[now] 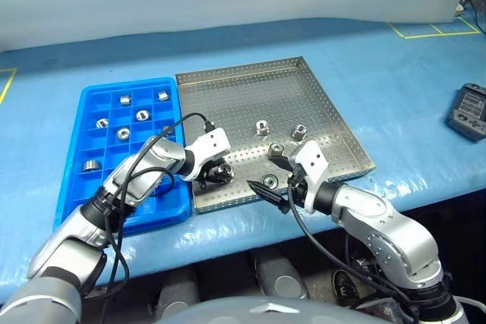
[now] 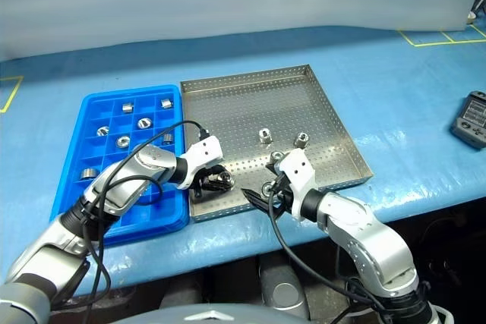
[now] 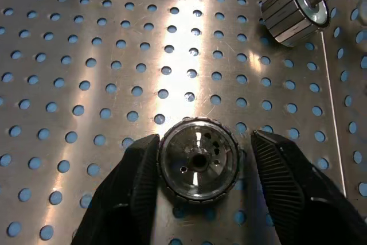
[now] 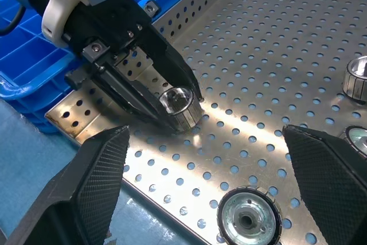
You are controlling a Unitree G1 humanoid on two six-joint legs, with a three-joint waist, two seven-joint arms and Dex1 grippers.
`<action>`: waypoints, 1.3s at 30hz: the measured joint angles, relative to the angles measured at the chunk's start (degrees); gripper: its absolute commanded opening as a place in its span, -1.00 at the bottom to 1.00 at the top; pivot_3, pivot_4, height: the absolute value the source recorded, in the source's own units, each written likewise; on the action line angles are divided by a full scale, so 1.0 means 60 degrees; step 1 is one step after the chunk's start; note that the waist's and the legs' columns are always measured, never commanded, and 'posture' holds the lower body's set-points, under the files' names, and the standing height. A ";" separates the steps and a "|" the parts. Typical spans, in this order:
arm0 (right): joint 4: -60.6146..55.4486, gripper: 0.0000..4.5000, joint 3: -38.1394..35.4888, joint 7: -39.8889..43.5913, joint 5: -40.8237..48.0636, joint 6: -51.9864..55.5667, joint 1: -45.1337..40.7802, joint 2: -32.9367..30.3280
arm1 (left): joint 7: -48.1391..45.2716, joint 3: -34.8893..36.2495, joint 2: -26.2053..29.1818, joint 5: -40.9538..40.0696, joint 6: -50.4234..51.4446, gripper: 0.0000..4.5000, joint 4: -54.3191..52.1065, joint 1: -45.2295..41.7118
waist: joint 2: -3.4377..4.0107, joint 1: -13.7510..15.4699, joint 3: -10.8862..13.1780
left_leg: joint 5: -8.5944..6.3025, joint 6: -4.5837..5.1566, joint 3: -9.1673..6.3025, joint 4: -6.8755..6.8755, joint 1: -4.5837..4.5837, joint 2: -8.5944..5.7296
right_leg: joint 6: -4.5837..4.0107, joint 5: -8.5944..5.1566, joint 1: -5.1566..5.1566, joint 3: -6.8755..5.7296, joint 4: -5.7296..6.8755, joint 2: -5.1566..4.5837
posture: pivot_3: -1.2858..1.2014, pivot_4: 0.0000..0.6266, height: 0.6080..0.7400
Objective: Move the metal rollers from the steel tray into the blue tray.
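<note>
The steel tray (image 1: 250, 96) lies in the middle of the blue table, with the blue tray (image 1: 83, 111) against its left side. My left gripper (image 1: 219, 174) is down at the steel tray's front left corner, closing on a metal roller (image 3: 198, 159) that stands on the perforated floor between its two fingers (image 3: 137, 182). My right gripper (image 1: 262, 168) hangs open over the tray's front edge, with another roller (image 4: 246, 219) beneath it. Three more rollers (image 1: 260, 127) stand loose further back. Several rollers (image 1: 124, 133) sit in the blue tray's compartments.
A black handheld device (image 1: 467, 110) lies at the table's right edge. Yellow tape lines (image 1: 433, 32) mark the far right corner. The table's front edge runs just below both trays. The two grippers are close together at the steel tray's front.
</note>
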 measured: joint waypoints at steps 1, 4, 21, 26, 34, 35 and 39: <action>0.0003 1.00 0.0002 0.0000 -0.0001 0.0000 -0.0027 0.0017 | -0.0035 0.0037 -0.0003 -0.0046 0.0017 -0.26 -0.0010 0.0005 | 0.0000 0.0000 0.0000 | 0.0000 0.0000 0.0000 0.0000 0.0000 0.0000 | 0.0000 0.0000 0.0000 0.0000 0.0000 0.0000 | -0.12 -0.52 1.00; 0.0019 1.00 0.0032 0.0007 -0.0002 0.0000 -0.0084 0.0034 | 0.0140 0.0488 -0.0178 -0.0237 0.0191 -0.26 -0.0149 0.0068 | 0.0000 0.0022 0.0000 | 0.0000 0.0000 -0.0001 0.0000 -0.0001 0.0000 | 0.0023 0.0013 0.0000 -0.0001 -0.0001 -0.0001 | -0.11 -0.52 1.00; 0.0896 1.00 0.1191 0.0771 -0.0070 -0.0095 -0.1825 0.0414 | 0.6605 0.5826 -0.2803 0.0383 0.2292 -0.26 -0.4529 0.3138 | -0.0001 0.0591 0.0001 | 0.0001 0.0000 -0.0010 0.0003 0.0004 -0.0001 | 0.0039 0.0024 0.0008 -0.0006 0.0002 0.0001 | 0.02 -0.52 1.00; 0.1308 1.00 0.1601 0.1129 -0.0134 -0.0220 -0.2236 0.0546 | 0.7511 0.6623 -0.3160 0.0704 0.3027 -0.26 -0.5488 0.3906 | -0.0003 0.0964 0.0001 | 0.0001 0.0000 -0.0012 0.0002 0.0003 -0.0002 | 0.0038 0.0024 0.0009 -0.0012 0.0000 -0.0001 | 0.05 -0.52 1.00; 0.1564 1.00 0.1833 0.1393 -0.0190 -0.0275 -0.2439 0.0664 | 0.8161 0.7113 -0.3691 0.0887 0.3816 -0.26 -0.5975 0.5000 | -0.0007 0.1337 0.0000 | 0.0001 -0.0001 -0.0013 0.0009 0.0003 -0.0002 | 0.0034 0.0022 0.0011 -0.0017 -0.0001 -0.0002 | 0.06 -0.52 1.00; 0.1564 1.00 0.1843 0.1399 -0.0200 -0.0275 -0.2438 0.0668 | 0.8201 0.7112 -0.3702 0.0896 0.3884 -0.26 -0.6028 0.5048 | -0.0007 0.1344 -0.0001 | 0.0001 -0.0001 -0.0013 0.0010 0.0004 -0.0002 | 0.0033 0.0022 0.0012 -0.0018 0.0000 -0.0002 | 0.06 -0.52 1.00; 0.1564 1.00 0.1856 0.1395 -0.0206 -0.0275 -0.2410 0.0689 | 0.8260 0.7079 -0.3825 0.0914 0.4016 -0.26 -0.6286 0.5273 | -0.0006 0.1322 -0.0001 | 0.0001 -0.0002 -0.0008 0.0010 0.0008 -0.0001 | 0.0033 0.0022 0.0014 -0.0014 -0.0001 -0.0003 | 0.05 -0.52 1.00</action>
